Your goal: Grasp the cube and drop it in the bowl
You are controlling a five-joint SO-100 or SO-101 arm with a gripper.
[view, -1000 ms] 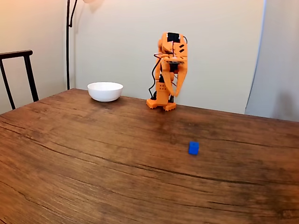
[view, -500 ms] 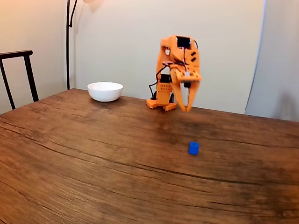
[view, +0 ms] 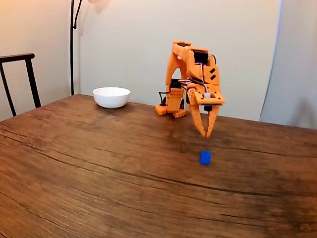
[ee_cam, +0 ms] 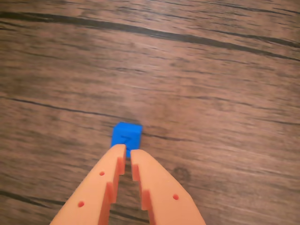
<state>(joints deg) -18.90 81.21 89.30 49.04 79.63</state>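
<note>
One cube, one bowl (white)

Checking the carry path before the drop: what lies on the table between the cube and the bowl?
Nothing: in the fixed view, only bare wooden table stretches from the cube to the bowl. The arm's base stands beside that line.

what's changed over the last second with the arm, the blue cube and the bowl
The arm has swung out from its base toward the camera and come down, so the pincer now hangs nearly shut just above the blue cube. Nothing has been grasped. The cube stays where it was on the wooden table, and the white bowl hasn't moved.
</note>
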